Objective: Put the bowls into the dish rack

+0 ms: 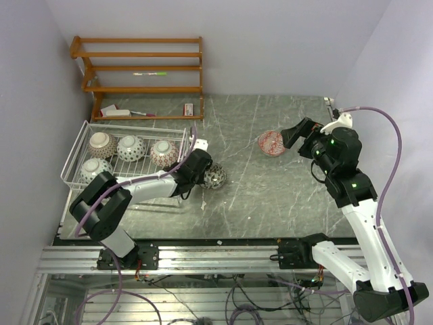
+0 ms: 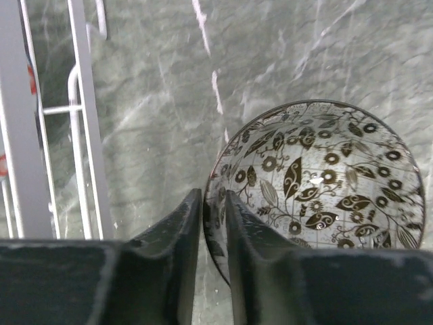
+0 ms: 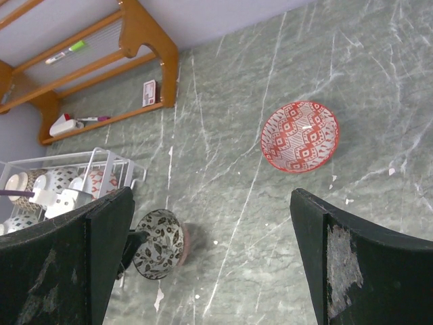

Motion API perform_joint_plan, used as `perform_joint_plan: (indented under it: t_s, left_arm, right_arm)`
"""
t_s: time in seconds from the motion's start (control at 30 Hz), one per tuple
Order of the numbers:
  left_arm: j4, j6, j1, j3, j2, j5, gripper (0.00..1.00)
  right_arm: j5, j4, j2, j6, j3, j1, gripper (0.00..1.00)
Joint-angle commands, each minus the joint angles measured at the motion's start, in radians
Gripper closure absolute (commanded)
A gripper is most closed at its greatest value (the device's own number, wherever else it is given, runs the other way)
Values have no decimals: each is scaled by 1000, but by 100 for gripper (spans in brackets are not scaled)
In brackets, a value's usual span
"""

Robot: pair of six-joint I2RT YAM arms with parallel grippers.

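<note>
Left jaws straddle rim of leaf-patterned black-and-white bowl [image 2: 325, 183]; right jaws spread wide.

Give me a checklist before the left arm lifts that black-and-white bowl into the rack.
1. Left pincer astride the rim of the black-and-white bowl: ok.
2. Grip tight on that rim: cannot tell.
3. Dish rack has free space in its near row: ok.
4. Right pincer open, clear of the red bowl: ok.
5. Path over the rack's near wall unobstructed: cannot tell.
</note>
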Motion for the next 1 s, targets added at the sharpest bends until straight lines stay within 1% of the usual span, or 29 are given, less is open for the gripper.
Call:
perform_joint_plan:
  t_s: [0.0, 0.13, 0.17, 0.23, 0.33, 0.37, 0.43, 0.57, 0.77, 0.9, 0.97]
  left_arm:
    - [25, 9, 6, -32, -2, -17, 64]
    - [-14, 7, 7, -17, -45, -36, 52]
    - [-50, 5, 5, 4, -56, -45, 46]
    - [-113, 7, -4, 37, -82, -73, 41]
    - [-171, 17, -58, 70, -132, -135, 26]
    - [-182, 21, -77, 79, -148, -150, 25]
    - [-192, 35, -116, 95, -169, -148, 25]
    - [-140, 108, -193, 103, -155, -86, 28]
    - [-66, 217, -218, 141, 8, 25, 25]
    - [-60, 252, -220, 186, 129, 23, 25]
    - [-58, 259, -220, 205, 166, 22, 28]
  right_arm:
    - [-5, 11, -17, -3, -13, -7, 0]
    - [-3, 10, -25, -4, -20, -6, 0]
    - [-4, 12, -26, -3, -21, -7, 0]
    - [-5, 15, -25, -1, -26, -6, 0]
    - [-10, 24, -21, 2, -30, -6, 0]
    - [-11, 26, -20, 3, -29, -6, 0]
    - [-13, 29, -16, 5, -54, -6, 0]
    - [-16, 36, -9, 6, -61, -6, 0]
    - [-10, 33, -7, 2, -61, -5, 0]
    - [4, 25, -7, -5, -61, -7, 0]
    - [10, 24, -5, -8, -60, -6, 0]
